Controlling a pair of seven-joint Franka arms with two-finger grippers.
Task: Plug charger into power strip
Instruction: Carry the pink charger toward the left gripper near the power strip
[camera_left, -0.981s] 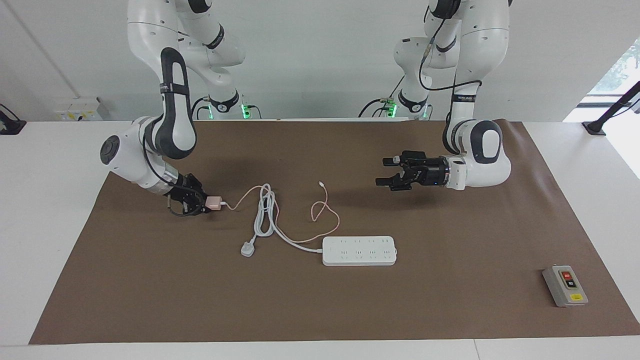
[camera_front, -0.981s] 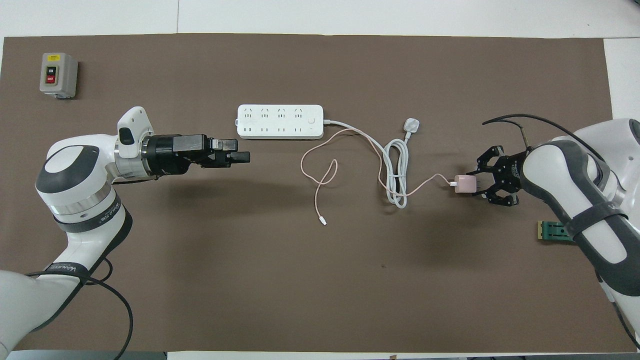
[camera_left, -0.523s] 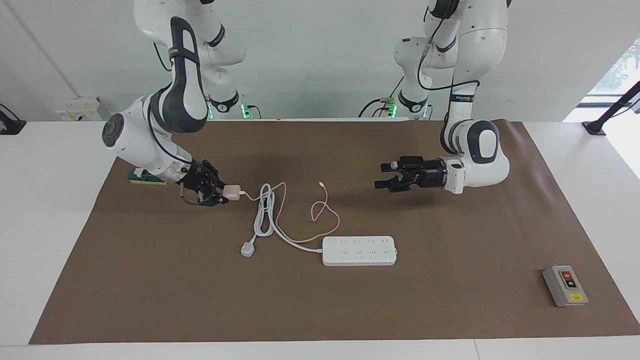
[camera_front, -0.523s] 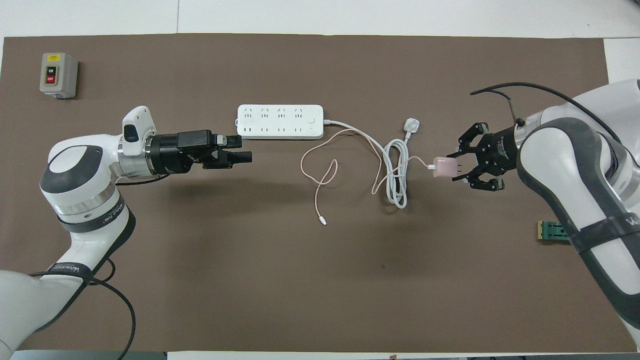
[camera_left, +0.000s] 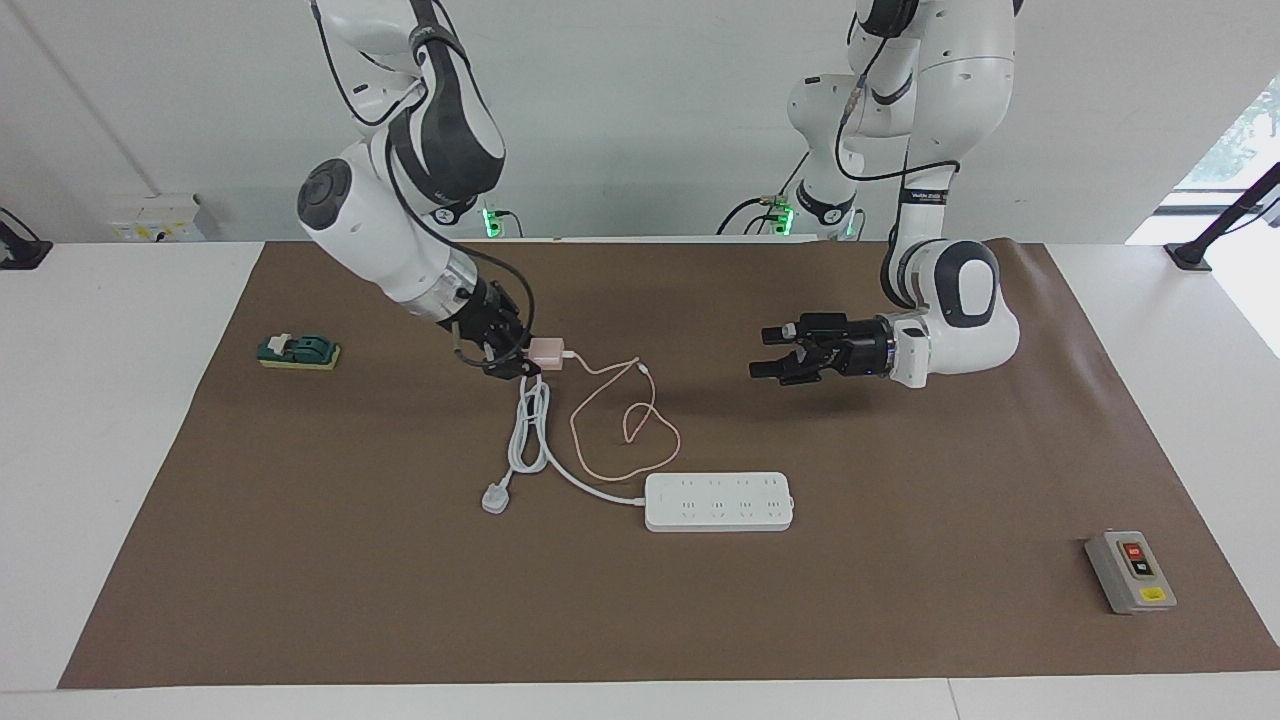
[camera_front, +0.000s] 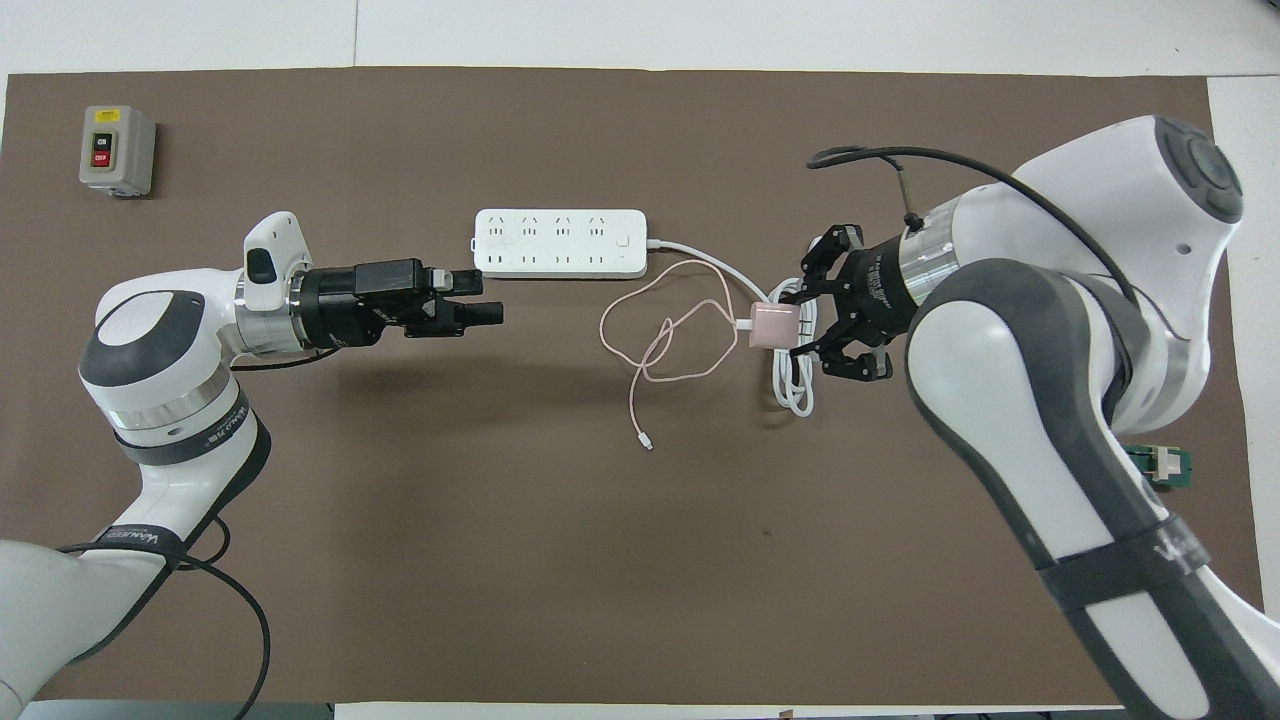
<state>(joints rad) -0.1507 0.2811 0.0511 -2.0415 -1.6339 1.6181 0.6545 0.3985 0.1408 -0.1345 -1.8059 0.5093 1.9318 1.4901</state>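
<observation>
My right gripper (camera_left: 528, 356) is shut on the pale pink charger (camera_left: 547, 351) and holds it in the air over the coiled white cord (camera_left: 528, 430). In the overhead view the charger (camera_front: 774, 325) sits at the right gripper's (camera_front: 797, 326) tip. Its thin pink cable (camera_left: 676, 440) loops on the mat and ends in a small white connector (camera_front: 649, 444). The white power strip (camera_left: 718, 501) lies flat, sockets up, farther from the robots than the cable; it also shows in the overhead view (camera_front: 560, 243). My left gripper (camera_left: 766, 353) is open and empty, hovering over the mat beside the strip's end (camera_front: 488, 311).
The strip's white three-pin plug (camera_left: 496, 498) lies at the end of its cord. A grey box with red and black buttons (camera_left: 1130, 571) stands toward the left arm's end. A small green block (camera_left: 298, 351) sits toward the right arm's end.
My right gripper has lifted the charger off the mat and carried it toward the table's middle, dragging the pink cable along. The left gripper has barely moved.
</observation>
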